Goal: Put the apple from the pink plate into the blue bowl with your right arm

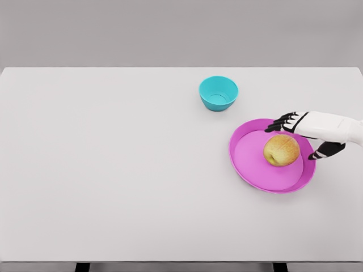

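A yellow-green apple [281,150] lies on the right part of the pink plate [249,157], which sits at the table's right side. My right hand [295,136] comes in from the right edge and hovers just over the apple's far right side. Its black fingers [282,123] are spread above the plate's back rim and the thumb [320,153] sticks out on the near side; nothing is held. The blue bowl [218,93] stands empty beyond the plate, up and to the left. My left arm is out of view.
The white table [113,170] stretches wide to the left of the plate and bowl. Its front edge runs along the bottom of the view, its far edge against a grey wall.
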{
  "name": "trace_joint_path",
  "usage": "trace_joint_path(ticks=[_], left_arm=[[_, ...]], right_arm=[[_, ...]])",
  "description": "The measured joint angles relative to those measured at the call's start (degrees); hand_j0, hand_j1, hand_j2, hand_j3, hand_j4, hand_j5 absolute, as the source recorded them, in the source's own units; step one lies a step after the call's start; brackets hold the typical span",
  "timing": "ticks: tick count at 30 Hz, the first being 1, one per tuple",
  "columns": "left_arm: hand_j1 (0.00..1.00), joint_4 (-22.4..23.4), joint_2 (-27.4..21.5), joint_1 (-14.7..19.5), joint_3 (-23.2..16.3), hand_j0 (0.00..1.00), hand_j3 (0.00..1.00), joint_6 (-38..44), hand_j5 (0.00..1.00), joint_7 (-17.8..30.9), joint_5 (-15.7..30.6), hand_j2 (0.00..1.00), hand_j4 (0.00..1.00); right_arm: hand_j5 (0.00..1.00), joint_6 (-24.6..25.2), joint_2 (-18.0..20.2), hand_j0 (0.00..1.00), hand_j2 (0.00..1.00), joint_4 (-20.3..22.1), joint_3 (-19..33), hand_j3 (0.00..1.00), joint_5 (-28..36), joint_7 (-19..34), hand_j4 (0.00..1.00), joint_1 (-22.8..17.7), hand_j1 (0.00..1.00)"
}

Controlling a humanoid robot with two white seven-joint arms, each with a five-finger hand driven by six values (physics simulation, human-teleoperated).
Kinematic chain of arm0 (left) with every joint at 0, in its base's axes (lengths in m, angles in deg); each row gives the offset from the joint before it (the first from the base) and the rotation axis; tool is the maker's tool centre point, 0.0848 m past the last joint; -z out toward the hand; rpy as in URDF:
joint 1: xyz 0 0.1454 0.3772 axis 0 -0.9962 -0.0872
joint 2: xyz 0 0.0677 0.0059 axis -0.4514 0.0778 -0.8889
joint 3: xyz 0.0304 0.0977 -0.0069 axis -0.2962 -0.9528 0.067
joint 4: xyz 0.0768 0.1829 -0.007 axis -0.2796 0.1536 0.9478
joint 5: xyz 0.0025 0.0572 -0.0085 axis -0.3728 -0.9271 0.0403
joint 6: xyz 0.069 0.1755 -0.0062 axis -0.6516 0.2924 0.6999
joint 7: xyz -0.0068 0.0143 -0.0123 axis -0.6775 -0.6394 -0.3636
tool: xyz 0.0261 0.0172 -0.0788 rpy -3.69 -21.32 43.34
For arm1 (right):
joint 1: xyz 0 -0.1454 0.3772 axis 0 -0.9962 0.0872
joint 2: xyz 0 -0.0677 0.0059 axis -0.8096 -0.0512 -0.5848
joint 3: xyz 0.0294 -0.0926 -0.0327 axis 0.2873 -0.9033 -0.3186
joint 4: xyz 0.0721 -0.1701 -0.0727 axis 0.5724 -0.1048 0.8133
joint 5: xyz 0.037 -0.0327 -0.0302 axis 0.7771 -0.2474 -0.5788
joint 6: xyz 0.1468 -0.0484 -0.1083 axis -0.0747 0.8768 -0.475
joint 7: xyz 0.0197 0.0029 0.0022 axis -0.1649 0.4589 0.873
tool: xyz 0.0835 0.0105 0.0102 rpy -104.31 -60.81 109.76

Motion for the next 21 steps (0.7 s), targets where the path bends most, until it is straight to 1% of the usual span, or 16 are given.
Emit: trace_joint_path(ticks=[3,15,19,21], left_arm=[[1.00,0.0,0.0,0.0,0.0,1.00,1.00,0.0,1.00,0.0,0.0,1.00,1.00],[1.00,0.0,0.0,0.0,0.0,1.00,1.00,0.0,1.00,0.0,0.0,1.00,1.00],[1.00,0.0,0.0,0.0,0.0,1.00,1.00,0.0,1.00,0.0,0.0,1.00,1.00],[1.00,0.0,0.0,0.0,0.0,1.00,1.00,0.0,1.00,0.0,0.0,1.00,1.00]], right_arm=[[1.00,0.0,-0.8,1.00,1.00,-0.9,-1.5,1.00,-0.2,0.0,1.00,0.3,1.00],[1.00,0.0,-3.2,1.00,1.00,-2.8,-4.1,1.00,-0.4,0.0,1.00,1.5,1.00],[1.00,0.0,-3.4,1.00,1.00,-4.3,-5.2,1.00,-0.4,0.0,1.00,1.8,1.00],[1.00,0.0,-3.8,1.00,1.00,-5.2,-5.7,1.00,-0.4,0.0,1.00,2.6,1.00]])
